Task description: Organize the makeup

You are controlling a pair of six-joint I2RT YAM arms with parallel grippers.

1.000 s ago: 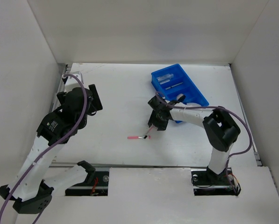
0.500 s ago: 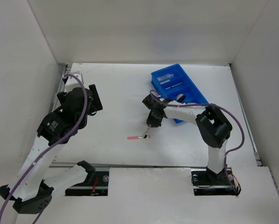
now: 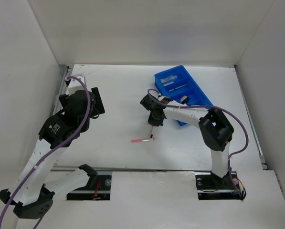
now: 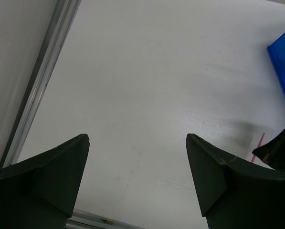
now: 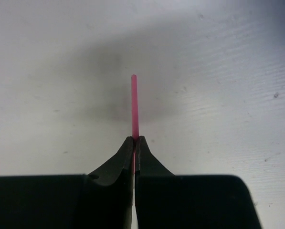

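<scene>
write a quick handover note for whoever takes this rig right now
The left gripper is open and empty, over the left side of the table.
The right gripper is shut on a pink stick, just left of the blue tray.
A second pink stick lies loose on the table.
Done: clear tube, pencil and compact are in the tray.
Left: put the held stick in the tray, then fetch the loose one.

Bright, even light falls from above, nearly washing out the white table [image 3: 113, 95]. In the right wrist view a soft grey shadow pools behind the thin pink stick [image 5: 134, 105]. The left gripper [image 4: 137, 138] shows as a dark, slightly soft silhouette.
</scene>
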